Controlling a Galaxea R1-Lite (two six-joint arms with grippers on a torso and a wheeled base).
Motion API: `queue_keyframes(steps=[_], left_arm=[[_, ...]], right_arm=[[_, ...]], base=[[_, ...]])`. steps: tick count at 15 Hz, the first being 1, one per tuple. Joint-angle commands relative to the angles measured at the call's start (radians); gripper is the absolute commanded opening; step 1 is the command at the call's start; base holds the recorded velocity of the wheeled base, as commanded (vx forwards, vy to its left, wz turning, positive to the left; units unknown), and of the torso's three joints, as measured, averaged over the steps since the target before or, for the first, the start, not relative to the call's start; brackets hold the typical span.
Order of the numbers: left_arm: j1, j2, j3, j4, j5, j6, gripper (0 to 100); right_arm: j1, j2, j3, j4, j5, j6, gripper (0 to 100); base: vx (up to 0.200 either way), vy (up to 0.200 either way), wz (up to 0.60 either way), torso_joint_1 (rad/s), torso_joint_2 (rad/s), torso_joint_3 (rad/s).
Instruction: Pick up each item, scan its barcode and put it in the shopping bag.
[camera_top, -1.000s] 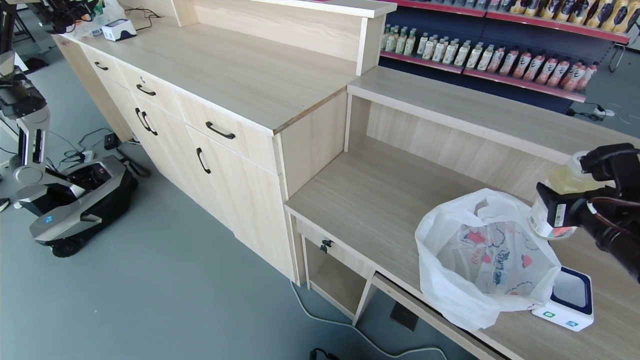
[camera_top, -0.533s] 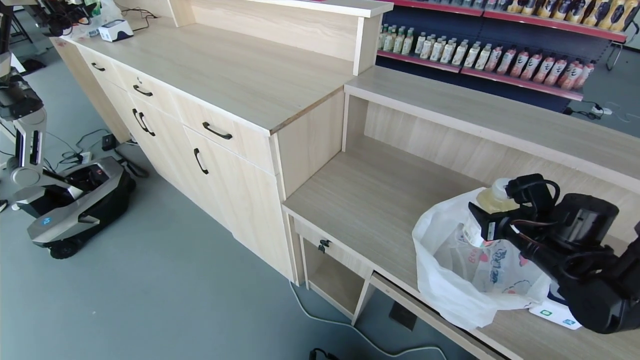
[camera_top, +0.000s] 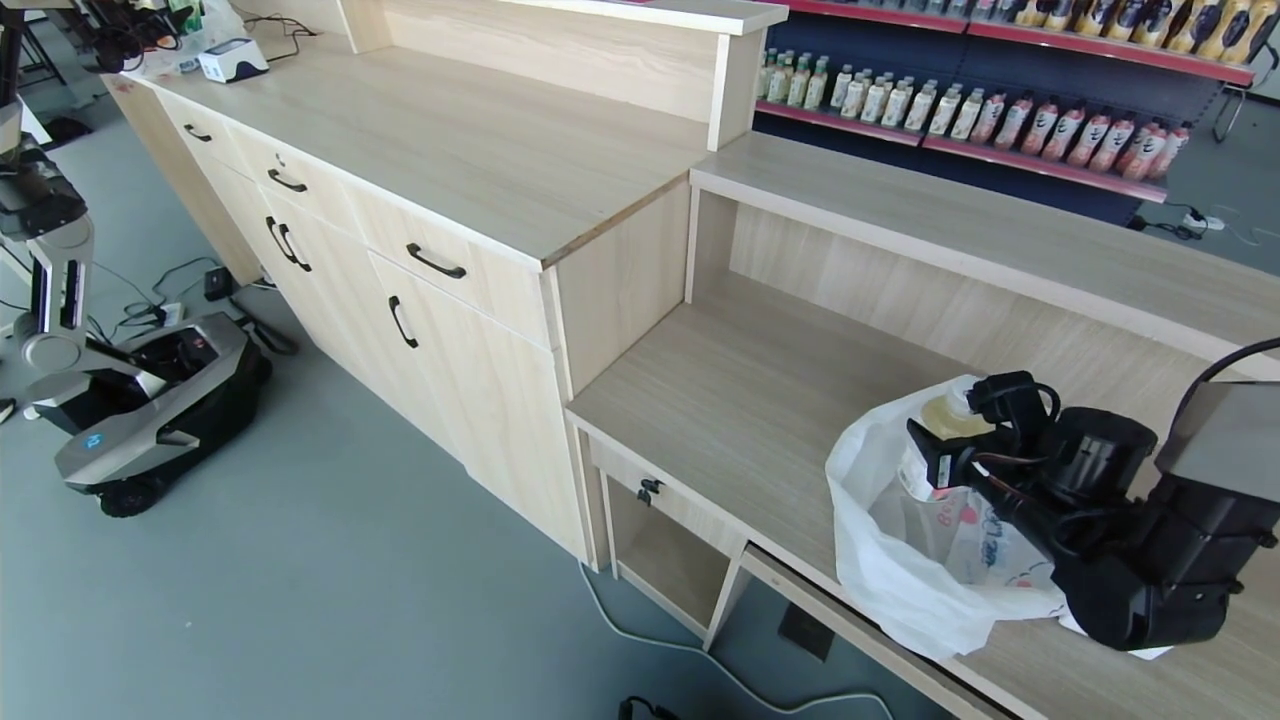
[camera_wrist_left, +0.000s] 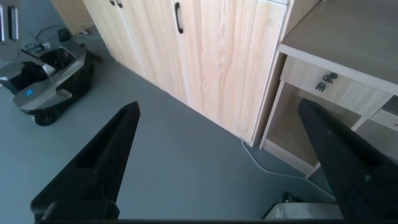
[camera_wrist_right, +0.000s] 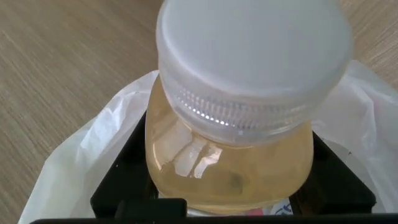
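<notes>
My right gripper (camera_top: 962, 440) is shut on a bottle (camera_top: 940, 440) of pale yellow drink with a white cap (camera_wrist_right: 252, 59), holding it upright in the mouth of the white plastic shopping bag (camera_top: 900, 560) on the lower counter. In the right wrist view the bottle (camera_wrist_right: 230, 155) sits between the black fingers (camera_wrist_right: 124, 186) with the bag's rim (camera_wrist_right: 81, 162) around it. My left gripper (camera_wrist_left: 221, 155) hangs open over the grey floor in front of the cabinet, its two dark fingers (camera_wrist_left: 99, 168) wide apart with nothing between them.
The lower counter (camera_top: 740, 390) has free surface left of the bag. A white scanner box (camera_top: 1140, 652) is mostly hidden behind my right arm. A taller cabinet (camera_top: 450, 150) with drawers stands left. Drink shelves (camera_top: 960, 100) line the back. Another robot (camera_top: 130, 390) stands on the floor.
My right arm has carried the bottle leftward and down, from beside the bag at the counter's right into the bag's mouth. The left gripper shows no change.
</notes>
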Motion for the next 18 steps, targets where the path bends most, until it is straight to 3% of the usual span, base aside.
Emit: queue_keyframes(steps=[1,14,15,18], left_arm=[[0.000,0.000,0.000,-0.001,0.000,0.000,100],[0.000,0.000,0.000,-0.001,0.000,0.000,100],[0.000,0.000,0.000,-0.001,0.000,0.000,100],[0.000,0.000,0.000,-0.001,0.000,0.000,100]], right_arm=[[-0.018,0.039,-0.035,-0.002,0.000,0.011,0],[-0.065,0.102,-0.057,-0.002,0.000,0.061,0],[-0.070,0.099,-0.048,-0.002,0.000,0.063,100],[-0.074,-0.012,-0.035,0.032,0.000,0.107,100]], base=[[0.000,0.000,0.00,0.000,0.00,0.000],[0.000,0.000,0.00,0.000,0.00,0.000],[0.000,0.000,0.00,0.000,0.00,0.000],[0.000,0.000,0.00,0.000,0.00,0.000]])
